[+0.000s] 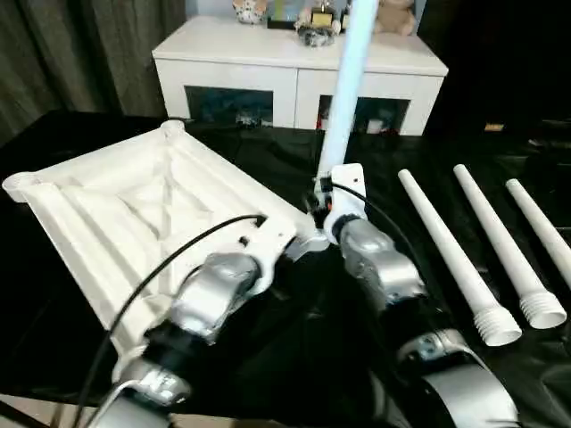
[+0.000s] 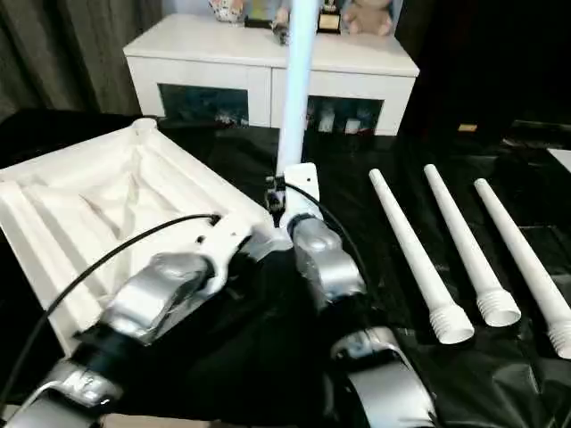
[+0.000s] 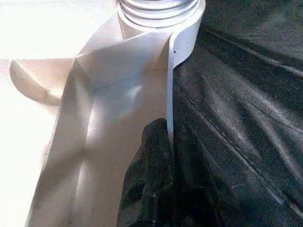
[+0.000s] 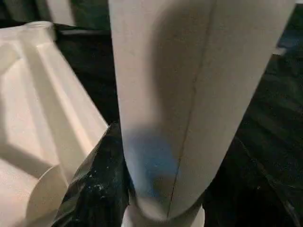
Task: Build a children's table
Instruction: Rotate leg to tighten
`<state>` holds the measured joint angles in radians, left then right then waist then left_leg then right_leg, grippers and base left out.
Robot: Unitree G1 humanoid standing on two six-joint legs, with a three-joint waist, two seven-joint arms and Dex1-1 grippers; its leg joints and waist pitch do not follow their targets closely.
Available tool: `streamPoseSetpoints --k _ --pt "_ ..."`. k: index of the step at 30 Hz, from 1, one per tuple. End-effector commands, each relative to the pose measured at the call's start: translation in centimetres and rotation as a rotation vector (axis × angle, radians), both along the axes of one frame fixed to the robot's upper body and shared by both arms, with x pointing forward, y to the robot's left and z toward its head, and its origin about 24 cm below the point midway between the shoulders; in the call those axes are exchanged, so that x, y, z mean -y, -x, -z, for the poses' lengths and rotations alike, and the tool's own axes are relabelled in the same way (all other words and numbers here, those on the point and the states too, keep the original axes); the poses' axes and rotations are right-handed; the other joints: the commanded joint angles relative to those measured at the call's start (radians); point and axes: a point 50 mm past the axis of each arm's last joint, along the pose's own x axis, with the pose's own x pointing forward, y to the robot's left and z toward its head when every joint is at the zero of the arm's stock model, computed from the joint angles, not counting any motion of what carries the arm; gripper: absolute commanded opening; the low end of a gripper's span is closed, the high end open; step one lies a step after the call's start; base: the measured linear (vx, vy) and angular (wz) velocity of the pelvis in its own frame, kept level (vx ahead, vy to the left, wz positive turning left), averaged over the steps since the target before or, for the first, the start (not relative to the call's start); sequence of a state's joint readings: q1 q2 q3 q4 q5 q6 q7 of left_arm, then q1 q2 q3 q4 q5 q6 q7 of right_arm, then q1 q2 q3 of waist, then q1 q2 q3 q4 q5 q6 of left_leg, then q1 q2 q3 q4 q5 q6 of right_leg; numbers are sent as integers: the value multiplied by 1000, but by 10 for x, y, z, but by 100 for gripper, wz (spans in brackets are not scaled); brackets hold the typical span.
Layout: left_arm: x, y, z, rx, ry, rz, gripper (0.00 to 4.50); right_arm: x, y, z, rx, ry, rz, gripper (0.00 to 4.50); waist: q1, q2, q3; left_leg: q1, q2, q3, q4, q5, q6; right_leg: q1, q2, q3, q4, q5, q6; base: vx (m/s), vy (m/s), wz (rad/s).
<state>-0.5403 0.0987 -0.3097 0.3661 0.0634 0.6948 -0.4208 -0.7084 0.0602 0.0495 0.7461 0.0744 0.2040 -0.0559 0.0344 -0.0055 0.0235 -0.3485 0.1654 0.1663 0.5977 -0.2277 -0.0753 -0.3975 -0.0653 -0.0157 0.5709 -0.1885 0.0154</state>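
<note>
**Right claw [image 1: 323, 198] clamped on a leg, left claw [image 1: 308, 241] pinched shut**

Under everything, a big black work table [image 1: 268, 152]. Behind the table top, past the black cover, a white cabinet [image 1: 268, 53] with glass doors and toys on it.

Lying upside down on the black cover, toward the robot's left: the white table top [image 1: 134, 205], ribs facing up, round sockets at its corners.

Standing straight up at the table top's near right corner, one long white leg [image 1: 343, 98]. Screw end down in the corner socket [image 3: 189, 28]. Gripped low down by the right claw, one black finger [image 4: 94, 189] tight against its side.

Lying flat to the right of the table top, well apart from it, three more white legs, side by side: first leg [image 1: 446, 259], second leg [image 1: 504, 250], third leg [image 1: 544, 232]. Screw ends toward the robot, thin ends toward the cabinet.

Squeezed together at the table top's thin side wall, just beside that same corner socket, the left claw's black fingers [image 3: 151, 165]. Touching the wall for sure; hard to tell about a real grip on it.
</note>
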Motion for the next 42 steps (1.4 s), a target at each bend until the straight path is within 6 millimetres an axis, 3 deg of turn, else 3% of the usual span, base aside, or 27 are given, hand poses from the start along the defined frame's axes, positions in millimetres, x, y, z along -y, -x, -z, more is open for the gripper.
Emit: streamPoseSetpoints --k 1,3,8,13,14,18,21,23,25,27,29,30,33,34,36,39,40,41,42 --pt "-5 -1 6 -14 -36 -57 0 12 21 53 -229 87 49 183 -8 2 -21 19 42 -32 -107 -500 -37 -5 -61 16 -94 -547 -68 0 0 0" --pt "-8 -2 5 -14 -38 -64 0 11 20 53 -230 77 51 183 -8 -4 -20 14 41 -34 -109 -505 -29 -4 -64 15 -95 -560 -58 0 0 0" --pt "-12 -5 7 -16 -46 -84 0 11 18 53 -226 80 79 183 -14 -3 -17 18 38 -39 -110 -554 -24 -11 -67 6 -106 -625 -38 0 0 0" --pt "-13 -5 6 -10 -46 -80 0 6 14 44 -184 -4 56 183 -14 2 -21 18 41 -40 -117 -558 -18 -1 -71 -7 -112 -583 -40 0 0 0" --pt "-13 -5 5 1 -44 -60 0 1 11 35 -148 -74 16 239 -12 0 -22 16 44 -38 -121 -543 -13 4 -77 -11 -113 -557 -48 0 0 0" --pt "-15 -5 2 19 -51 -30 0 -8 6 17 -66 -126 -94 261 -7 -1 -25 2 50 -33 -125 -466 -6 13 -82 -3 -100 -463 -86 0 0 0" --pt "-19 -6 -2 42 -47 -21 0 -7 2 1 9 -138 -170 295 -2 -7 -34 -11 52 -25 -121 -335 5 27 -85 1 -81 -325 -137 0 0 0" --pt "-20 -6 -3 45 -43 -18 0 -6 2 -3 22 -142 -184 299 2 -4 -30 -7 54 -17 -118 -304 20 22 -86 3 -82 -328 -156 0 0 0" --pt "-20 -6 -6 60 -39 -1 0 -3 1 -10 51 -145 -218 319 3 -6 -26 -2 52 -15 -114 -341 18 14 -86 2 -93 -431 -141 0 0 0" --pt "-22 -5 -8 72 -47 20 0 2 2 -18 85 -138 -262 344 8 -6 -32 -5 54 -14 -113 -291 21 19 -85 3 -88 -389 -139 0 0 0" --pt "-23 -4 -8 74 -48 36 0 5 4 -22 103 -143 -299 357 13 -8 -36 -11 55 -9 -107 -203 37 22 -82 5 -73 -271 -162 0 0 0" --pt "-23 0 -9 82 -44 95 0 10 8 -26 113 -148 -363 369 18 -6 -31 -8 55 -3 -106 -231 52 15 -78 3 -76 -290 -177 0 0 0" --pt "-25 3 -9 79 -45 124 0 16 14 -28 111 -151 -418 388 21 -2 -36 -11 58 -3 -104 -232 39 17 -77 4 -69 -282 -182 39 -24 3" --pt "-27 6 -8 71 -38 143 0 21 17 -28 104 -139 -456 411 27 -5 -40 -15 56 0 -101 -164 44 28 -72 1 -57 -178 -194 59 -27 1" --pt "-29 15 -9 75 -12 240 0 36 28 -25 76 -88 -549 423 31 1 -40 -16 55 0 -96 -107 58 31 -71 0 -46 -87 -220 53 -17 0" --pt "-27 27 -11 87 44 367 0 50 41 -21 43 -24 -666 441 37 -1 -38 -15 56 1 -92 -98 78 36 -70 0 -42 -53 -232 0 0 0" --pt "-26 30 -15 122 59 422 0 55 47 -20 42 3 -723 447 39 1 -43 -15 57 2 -87 -79 84 40 -72 1 -34 -22 -243 50 8 1" --pt "-25 35 -17 146 78 480 0 59 54 -18 42 24 -777 447 43 -4 -46 -13 55 4 -81 -49 103 40 -69 1 -28 26 -255 56 9 1" --pt "-25 38 -19 153 89 508 0 61 57 -17 41 33 -800 447 48 -3 -46 -13 55 5 -78 -28 120 40 -70 1 -25 60 -267 56 9 1"
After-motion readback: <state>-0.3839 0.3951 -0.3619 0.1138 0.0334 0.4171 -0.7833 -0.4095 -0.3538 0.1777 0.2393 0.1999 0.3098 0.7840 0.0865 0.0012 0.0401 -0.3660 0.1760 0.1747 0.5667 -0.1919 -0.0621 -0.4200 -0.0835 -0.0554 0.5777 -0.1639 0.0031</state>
